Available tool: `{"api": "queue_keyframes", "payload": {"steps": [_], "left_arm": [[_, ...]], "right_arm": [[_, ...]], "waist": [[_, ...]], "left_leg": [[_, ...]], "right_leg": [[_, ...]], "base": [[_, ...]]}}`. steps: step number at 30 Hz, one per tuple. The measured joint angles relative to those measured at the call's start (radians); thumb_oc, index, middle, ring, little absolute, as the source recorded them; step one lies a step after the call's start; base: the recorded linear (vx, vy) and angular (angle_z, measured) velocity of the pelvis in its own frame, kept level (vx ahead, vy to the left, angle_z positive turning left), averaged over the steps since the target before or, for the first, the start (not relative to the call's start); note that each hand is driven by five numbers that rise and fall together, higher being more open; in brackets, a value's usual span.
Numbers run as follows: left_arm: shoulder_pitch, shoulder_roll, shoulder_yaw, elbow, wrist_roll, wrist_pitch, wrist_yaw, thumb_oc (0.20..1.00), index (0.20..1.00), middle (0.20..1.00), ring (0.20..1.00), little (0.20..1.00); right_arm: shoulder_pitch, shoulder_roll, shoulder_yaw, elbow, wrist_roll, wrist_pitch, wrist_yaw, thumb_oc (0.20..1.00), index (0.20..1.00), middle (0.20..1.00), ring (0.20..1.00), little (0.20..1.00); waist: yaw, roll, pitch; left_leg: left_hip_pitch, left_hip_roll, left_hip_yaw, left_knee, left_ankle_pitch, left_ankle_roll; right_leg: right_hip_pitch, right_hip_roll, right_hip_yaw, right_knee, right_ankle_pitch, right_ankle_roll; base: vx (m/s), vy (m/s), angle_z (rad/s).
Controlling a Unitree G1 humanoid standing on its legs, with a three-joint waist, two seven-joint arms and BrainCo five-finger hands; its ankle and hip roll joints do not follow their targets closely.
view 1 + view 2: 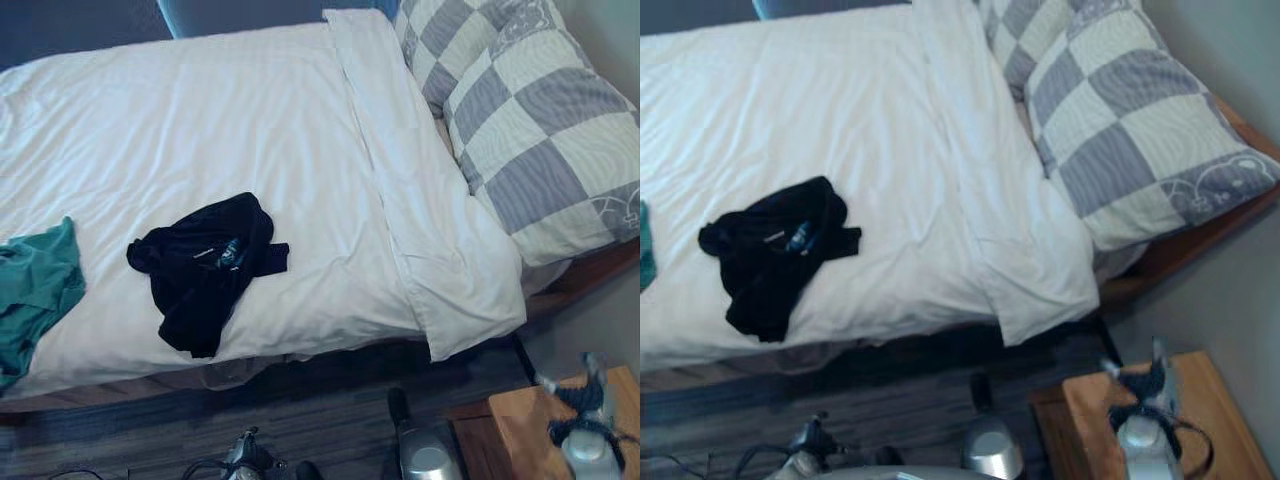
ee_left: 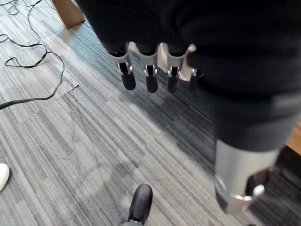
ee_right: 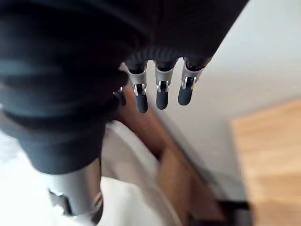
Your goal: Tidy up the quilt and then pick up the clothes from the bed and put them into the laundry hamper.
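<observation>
1. Lying spread over the bed, the white, softly wrinkled quilt (image 1: 200, 150) looks mostly flat, with a folded-back white band (image 1: 420, 220) running along its pillow end and hanging off the near corner (whether it counts as tidy yet is a judgement call; some creases remain).
2. The crumpled black garment (image 1: 205, 265) sits on the quilt near the bed's near edge, and a teal green garment (image 1: 35, 290) lies at the view's left edge, well apart from the black one.
3. Two grey-and-white checked pillows (image 1: 1120, 120) rest at the head of the bed, touching the folded band.
4. The left hand (image 2: 150, 75) hangs over grey carpet (image 2: 70, 141) with fingers straight and relaxed, holding nothing.
5. The right hand (image 3: 162, 89) hangs low beside a light wooden nightstand (image 1: 1140, 410), its fingers likewise extended and empty.
6. Risks from here:
   - Grabbing the black garment could pinch the quilt beneath it, dragging the cover out of place.
   - The black garment lies close to the edge, so a clumsy push could send it onto the floor.
   - The right hand is near the nightstand and could knock it as the arm rises.
   - The teal garment is partly out of frame, so reaching for it blind could miss.
</observation>
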Motion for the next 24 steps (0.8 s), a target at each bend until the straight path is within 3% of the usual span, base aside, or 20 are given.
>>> {"api": "queue_keyframes", "payload": {"steps": [5,6,8,9,11,13,15,17,19,24], "left_arm": [[-0.001,0.013,-0.049,0.008,0.000,0.001,0.010,1.000,1.000,1.000,1.000,1.000],[-0.018,0.022,-0.095,0.008,-0.002,0.001,0.011,1.000,1.000,1.000,1.000,1.000],[-0.036,0.033,-0.121,-0.005,-0.005,-0.005,0.016,1.000,1.000,1.000,1.000,1.000],[-0.062,0.037,-0.145,-0.020,-0.011,-0.006,0.019,1.000,1.000,1.000,1.000,1.000],[-0.104,0.042,-0.177,-0.027,-0.046,-0.019,0.027,1.000,1.000,1.000,1.000,1.000],[-0.114,0.046,-0.178,-0.033,-0.054,-0.027,0.028,1.000,1.000,1.000,1.000,1.000],[-0.117,0.049,-0.184,-0.031,-0.055,-0.027,0.028,1.000,1.000,1.000,1.000,1.000],[-0.117,0.049,-0.176,-0.031,-0.070,-0.029,0.027,1.000,1.000,1.000,1.000,1.000],[-0.119,0.051,-0.147,-0.009,-0.077,-0.027,0.016,1.000,1.000,1.000,1.000,1.000],[-0.101,0.064,-0.121,0.012,-0.070,-0.021,0.015,1.000,1.000,1.000,1.000,1.000]], "right_arm": [[-0.288,-0.155,0.058,0.003,-0.003,-0.004,-0.052,0.200,0.200,0.200,0.200,0.200],[-0.439,-0.223,0.130,0.069,-0.002,-0.006,-0.062,0.200,0.200,0.200,0.200,0.200],[-0.604,-0.252,0.182,0.186,0.002,-0.014,-0.080,0.200,0.200,0.200,0.200,0.200],[-0.725,-0.271,0.204,0.288,0.013,-0.021,-0.082,0.200,0.200,0.200,0.200,0.200],[-0.880,-0.273,0.234,0.522,0.102,-0.036,-0.082,0.200,0.200,0.200,0.200,0.200],[-0.893,-0.256,0.227,0.627,0.183,-0.039,-0.080,0.200,0.200,0.200,0.200,0.200],[-0.913,-0.227,0.224,0.761,0.227,-0.044,-0.079,0.200,0.200,0.200,0.200,0.200],[-0.844,-0.171,0.158,0.800,0.295,-0.117,-0.074,0.200,0.200,0.200,0.200,0.200],[-0.762,-0.139,0.114,0.783,0.298,-0.138,-0.030,0.200,0.200,0.200,0.200,0.200],[-0.403,0.000,0.118,0.791,0.275,-0.113,0.098,0.200,0.200,0.200,0.200,0.200]], "waist": [[0.074,0.021,-0.007],[0.091,0.032,-0.002],[0.117,0.052,0.017],[0.156,0.079,0.047],[0.167,0.103,0.095],[0.191,0.115,0.124],[0.189,0.112,0.160],[0.175,0.089,0.199],[0.153,0.072,0.205],[0.149,0.020,0.190]], "left_leg": [[-0.045,-0.003,-0.033,0.000,0.030,0.002],[-0.074,-0.010,-0.039,0.005,0.046,0.008],[-0.112,-0.016,-0.056,0.007,0.063,0.007],[-0.140,-0.019,-0.067,0.012,0.077,0.011],[-0.194,-0.022,-0.099,0.056,0.066,0.007],[-0.208,-0.026,-0.107,0.044,0.070,0.010],[-0.209,-0.026,-0.106,0.057,0.071,0.012],[-0.223,-0.031,-0.104,0.057,0.071,0.015],[-0.187,-0.028,-0.109,0.042,0.076,0.020],[-0.100,-0.027,-0.109,0.008,0.058,0.010]], "right_leg": [[-0.022,-0.008,-0.014,0.004,0.010,0.003],[-0.052,-0.013,-0.014,0.004,0.016,0.006],[-0.087,-0.020,-0.018,0.018,0.022,0.007],[-0.111,-0.024,-0.020,0.031,0.022,0.006],[-0.148,-0.034,-0.033,0.067,0.021,0.004],[-0.175,-0.036,-0.034,0.089,0.017,-0.001],[-0.178,-0.039,-0.033,0.103,0.013,-0.006],[-0.199,-0.052,-0.035,0.116,0.009,-0.012],[-0.155,-0.049,-0.053,0.096,0.010,-0.011],[-0.073,-0.030,-0.057,0.079,-0.007,-0.018]], "base": [[-0.09,-0.055,0.19],[-0.09,-0.027,0.25],[-0.14,-0.042,0.31],[-0.13,-0.037,0.32],[-0.05,-0.012,0.46],[-0.03,-0.006,0.18],[-0.01,0.006,-0.03],[0.04,0.052,-0.03],[0.05,0.072,0.08],[0.04,0.112,-0.01]]}}
